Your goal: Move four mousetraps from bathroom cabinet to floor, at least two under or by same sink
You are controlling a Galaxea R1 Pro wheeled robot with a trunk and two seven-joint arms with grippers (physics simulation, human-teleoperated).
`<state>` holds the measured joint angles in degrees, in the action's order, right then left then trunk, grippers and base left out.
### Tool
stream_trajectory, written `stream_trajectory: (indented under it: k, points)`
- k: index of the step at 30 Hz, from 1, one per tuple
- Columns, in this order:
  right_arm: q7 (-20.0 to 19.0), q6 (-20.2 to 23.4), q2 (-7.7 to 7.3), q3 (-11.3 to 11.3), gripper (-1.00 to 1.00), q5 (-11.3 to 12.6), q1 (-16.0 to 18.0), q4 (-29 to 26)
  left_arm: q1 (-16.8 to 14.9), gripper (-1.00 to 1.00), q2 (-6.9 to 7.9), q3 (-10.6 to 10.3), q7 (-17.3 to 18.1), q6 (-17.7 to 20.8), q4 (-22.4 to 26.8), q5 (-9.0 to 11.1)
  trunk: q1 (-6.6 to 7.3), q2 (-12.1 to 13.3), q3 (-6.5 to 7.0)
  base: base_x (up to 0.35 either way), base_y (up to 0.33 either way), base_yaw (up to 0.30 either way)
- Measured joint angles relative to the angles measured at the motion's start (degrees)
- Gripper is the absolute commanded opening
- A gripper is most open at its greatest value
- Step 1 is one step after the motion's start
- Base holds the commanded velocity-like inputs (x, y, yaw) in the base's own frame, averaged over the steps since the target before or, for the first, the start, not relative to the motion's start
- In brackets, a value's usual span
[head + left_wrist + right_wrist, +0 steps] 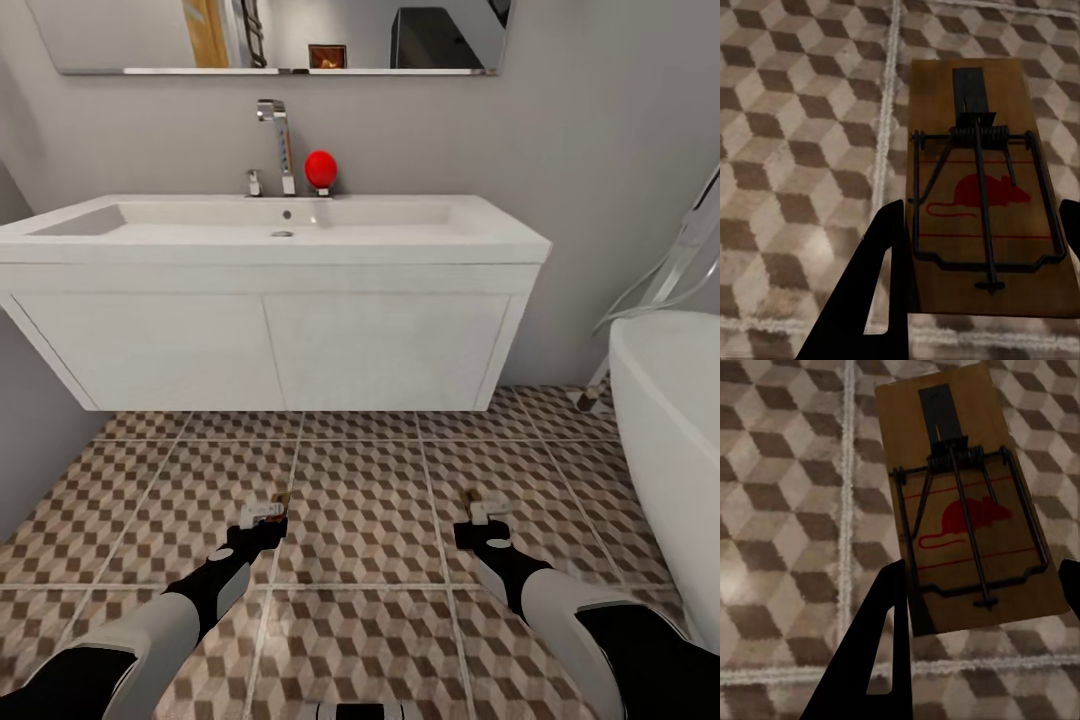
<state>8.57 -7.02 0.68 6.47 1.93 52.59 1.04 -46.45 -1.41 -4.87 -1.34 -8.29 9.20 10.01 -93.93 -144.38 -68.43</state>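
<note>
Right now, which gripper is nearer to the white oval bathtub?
Right. The right gripper, holding a brown wooden mousetrap, hangs over the cube-patterned tiles closer to the white oval bathtub. The left gripper, with its own mousetrap, is farther away.

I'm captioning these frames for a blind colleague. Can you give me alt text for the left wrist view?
A wooden mousetrap with a red mouse print and a wire spring bar sits between the two black fingers of the left end effector, seen from above. Below it lies the floor, tiled in a brown, beige and cream cube pattern with pale grout lines.
</note>
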Motion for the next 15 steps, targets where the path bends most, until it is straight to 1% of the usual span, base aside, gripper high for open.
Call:
stream_trajectory:
  k: [15]
  points:
    - [-0.03,0.00,0.00,0.01,-1.00,-0.02,0.00,0.00,0.00,-1.00,0.08,0.02,0.00,-0.02,-0.01,0.02,-0.39,-0.20,-3.33,0.000,0.000,0.000]
